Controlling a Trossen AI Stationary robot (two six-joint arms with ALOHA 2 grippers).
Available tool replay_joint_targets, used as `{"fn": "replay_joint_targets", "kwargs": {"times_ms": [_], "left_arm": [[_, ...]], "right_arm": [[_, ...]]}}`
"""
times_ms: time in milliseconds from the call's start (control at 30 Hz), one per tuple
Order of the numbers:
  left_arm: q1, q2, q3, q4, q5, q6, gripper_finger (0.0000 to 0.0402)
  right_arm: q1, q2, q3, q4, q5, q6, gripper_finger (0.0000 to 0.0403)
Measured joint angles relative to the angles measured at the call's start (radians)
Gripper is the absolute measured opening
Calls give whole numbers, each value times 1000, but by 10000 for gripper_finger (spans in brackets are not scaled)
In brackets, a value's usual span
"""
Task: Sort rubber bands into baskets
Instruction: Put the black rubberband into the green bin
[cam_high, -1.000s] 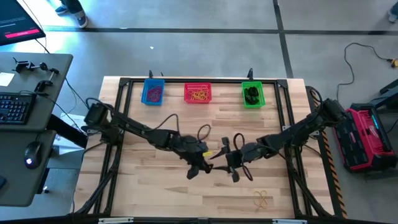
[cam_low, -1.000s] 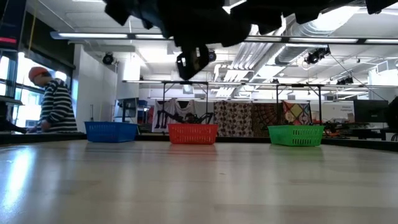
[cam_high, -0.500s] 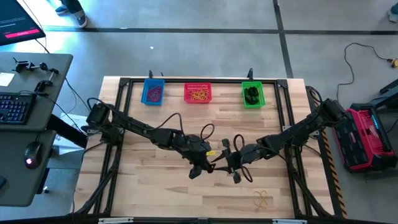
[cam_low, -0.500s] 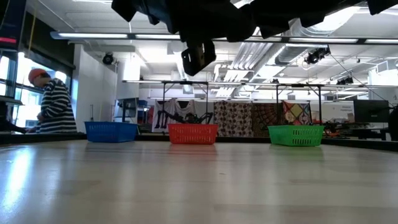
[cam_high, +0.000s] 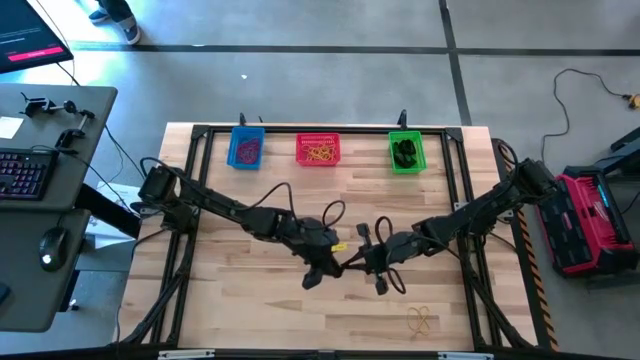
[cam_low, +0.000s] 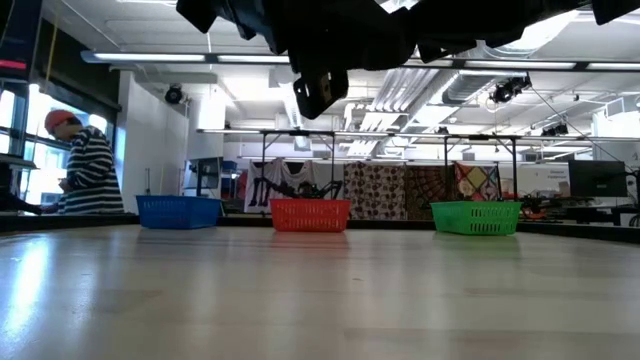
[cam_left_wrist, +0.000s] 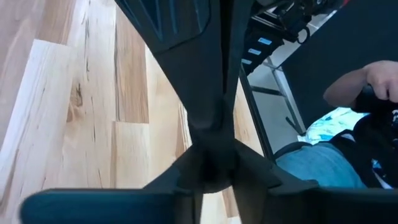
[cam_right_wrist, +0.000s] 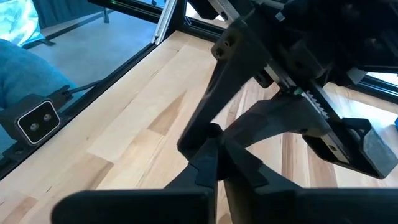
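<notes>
My two grippers meet tip to tip above the middle of the table, the left gripper (cam_high: 333, 262) coming from the left and the right gripper (cam_high: 353, 262) from the right. My right gripper (cam_right_wrist: 216, 152) is shut. No rubber band shows between the dark tips. A small yellow spot (cam_high: 338, 246) sits by the left gripper; I cannot tell what it is. A few tan rubber bands (cam_high: 420, 320) lie on the table near its front edge. The blue basket (cam_high: 246, 148), red basket (cam_high: 318, 150) and green basket (cam_high: 406, 152) stand along the far edge, each with bands inside. My right gripper's shut fingertips (cam_right_wrist: 208, 144) stand right at the left gripper's tips, well above the table, coming level from the table's right. The dark fingers hide whether they touch or whether a band lies between them.
A black frame (cam_high: 300, 130) runs around the table. Bare wood lies in front of the baskets (cam_low: 310, 214) and under the arms. A person in a striped top (cam_low: 85, 165) stands beyond the far left corner. A desk with a keyboard (cam_high: 25, 170) stands left of the table.
In the high view the two grippers' tips are where they were before. Both arms have kept their place above the table's middle.
</notes>
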Motion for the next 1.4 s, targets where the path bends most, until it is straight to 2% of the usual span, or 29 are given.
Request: {"fn": "replay_joint_targets", "kwargs": {"times_ms": [167,400,633,867,1000,1233,1400], "left_arm": [[-2,-1,0,-27,-19,31,107],[-13,-50,-2,-130,-239,150,162],[-73,-87,-25,-103,-407,252,181],[-92,-87,-146,64,-404,218,182],[-81,-86,-214,206,-377,210,182],[-72,-86,-297,377,-371,210,182],[-72,-86,-357,471,-382,195,182]], "right_arm": [[1,0,0,-4,-16,5,2],[2,0,0,-41,-16,52,2],[2,-1,0,-91,46,83,1],[-25,-39,0,-181,131,118,0],[-75,-85,0,-292,188,142,0],[-247,-166,0,-525,287,215,0],[-399,-229,0,-659,375,206,0]]}}
